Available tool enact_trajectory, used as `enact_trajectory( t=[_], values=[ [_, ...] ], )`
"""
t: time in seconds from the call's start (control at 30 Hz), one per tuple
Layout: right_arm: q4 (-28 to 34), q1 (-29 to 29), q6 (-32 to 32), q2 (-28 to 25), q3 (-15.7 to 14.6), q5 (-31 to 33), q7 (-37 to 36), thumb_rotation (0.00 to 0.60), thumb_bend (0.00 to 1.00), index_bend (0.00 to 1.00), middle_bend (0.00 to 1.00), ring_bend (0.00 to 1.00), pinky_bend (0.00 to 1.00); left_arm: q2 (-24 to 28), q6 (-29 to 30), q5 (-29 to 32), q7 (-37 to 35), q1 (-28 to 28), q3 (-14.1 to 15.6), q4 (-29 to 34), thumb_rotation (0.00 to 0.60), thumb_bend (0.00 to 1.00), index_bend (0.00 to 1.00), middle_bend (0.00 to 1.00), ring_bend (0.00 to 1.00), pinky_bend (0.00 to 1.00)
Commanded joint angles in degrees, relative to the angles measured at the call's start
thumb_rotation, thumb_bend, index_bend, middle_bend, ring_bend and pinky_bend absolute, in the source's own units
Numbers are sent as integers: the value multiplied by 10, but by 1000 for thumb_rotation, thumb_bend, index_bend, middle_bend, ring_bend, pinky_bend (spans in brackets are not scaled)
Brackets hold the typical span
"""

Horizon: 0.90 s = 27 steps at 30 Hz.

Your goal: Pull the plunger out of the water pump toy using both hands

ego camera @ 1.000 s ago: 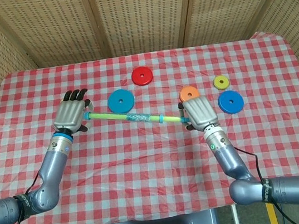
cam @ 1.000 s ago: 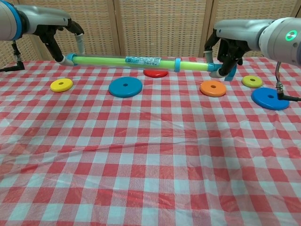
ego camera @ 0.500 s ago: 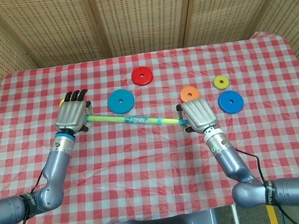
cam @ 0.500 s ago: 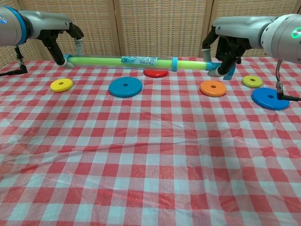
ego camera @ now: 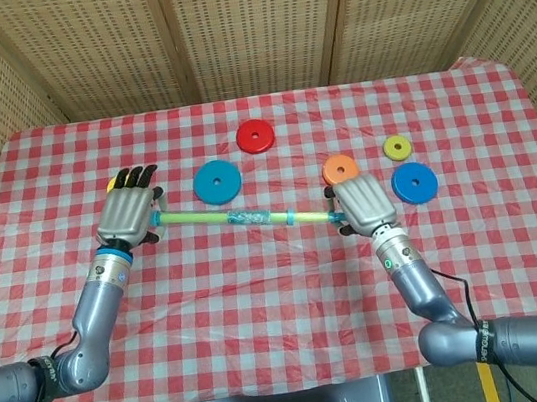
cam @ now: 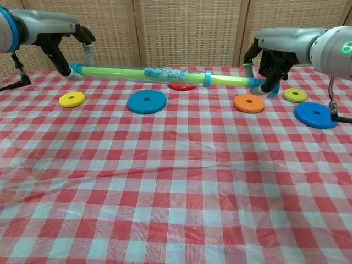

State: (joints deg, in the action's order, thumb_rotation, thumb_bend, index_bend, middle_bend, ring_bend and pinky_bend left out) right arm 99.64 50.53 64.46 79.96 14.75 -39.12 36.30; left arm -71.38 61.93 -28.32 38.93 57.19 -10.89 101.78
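Hands (ego camera: 129, 214) (ego camera: 364, 203) around labelled pump toy (cam: 165, 73)

green pump toy (cam: 165, 73) with blue ends, held level above the counter (cam: 176, 181), its thinner plunger (cam: 228, 80) partly drawn out.

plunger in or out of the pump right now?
Partly out. In the chest view a thin green rod shows between the tube's blue collar and the right hand; the left hand holds the tube's far end.
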Motion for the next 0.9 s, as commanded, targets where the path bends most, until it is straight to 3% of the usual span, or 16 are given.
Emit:
enact_trajectory(
  t=[0.03,0.47,0.9],
  values=[
    [-9,-2,-3,1,-2,-1,-6,600,549,794,1000,1000,666,10,5,-12,-1,-9,10,13,600,339,607,0,0,0],
    [-45,-10,-4,-1,-1,-9,-25,600,548,794,1000,1000,666,34,7,-72,-23,-51,50,31,600,339,611,0,0,0],
    [-105,-15,-14,2,1,9,-30,600,546,794,1000,1000,666,50,-11,-99,-58,-81,62,7,600,338,612,0,0,0]
  ],
)
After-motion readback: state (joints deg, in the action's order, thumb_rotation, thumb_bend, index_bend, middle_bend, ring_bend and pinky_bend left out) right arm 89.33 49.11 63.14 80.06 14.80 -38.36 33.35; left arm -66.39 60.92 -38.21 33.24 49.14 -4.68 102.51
